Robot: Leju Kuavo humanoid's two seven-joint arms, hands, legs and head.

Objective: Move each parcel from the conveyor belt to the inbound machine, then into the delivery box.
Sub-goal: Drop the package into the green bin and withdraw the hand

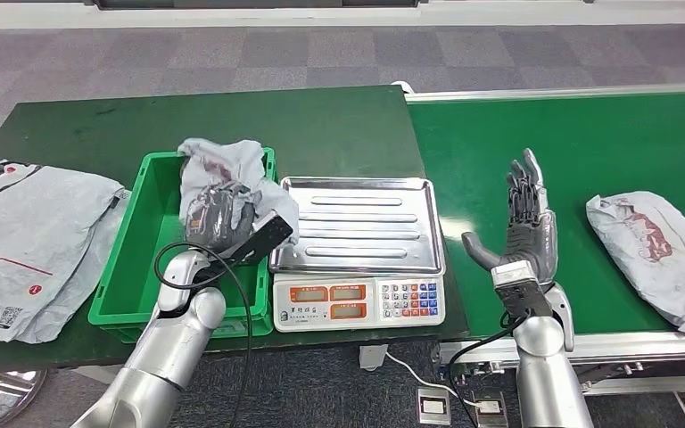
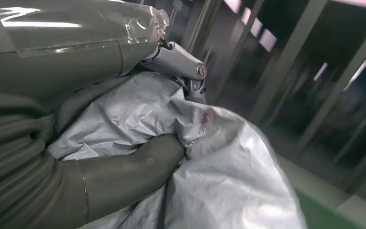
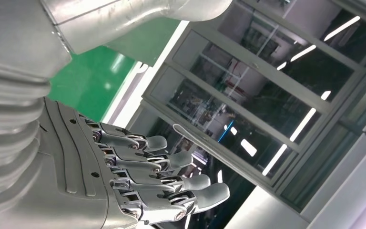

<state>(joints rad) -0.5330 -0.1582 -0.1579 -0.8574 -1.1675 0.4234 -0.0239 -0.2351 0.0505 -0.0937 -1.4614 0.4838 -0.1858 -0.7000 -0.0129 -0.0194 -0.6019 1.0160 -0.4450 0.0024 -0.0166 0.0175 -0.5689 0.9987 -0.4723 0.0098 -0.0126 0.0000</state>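
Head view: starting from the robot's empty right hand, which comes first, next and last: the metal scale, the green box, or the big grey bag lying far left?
From the right hand, over the belt:
1. Scale, just to its left.
2. Green box, beyond the scale.
3. Big grey bag, at the table's far left.

The right hand (image 3: 124,186) fills the near side, its fingers (image 3: 205,195) stretched out straight, side by side, holding nothing. Behind the fingers lies a strip of green belt (image 3: 88,81); past the fingertips stand glass partitions (image 3: 267,95) with ceiling lights reflected.
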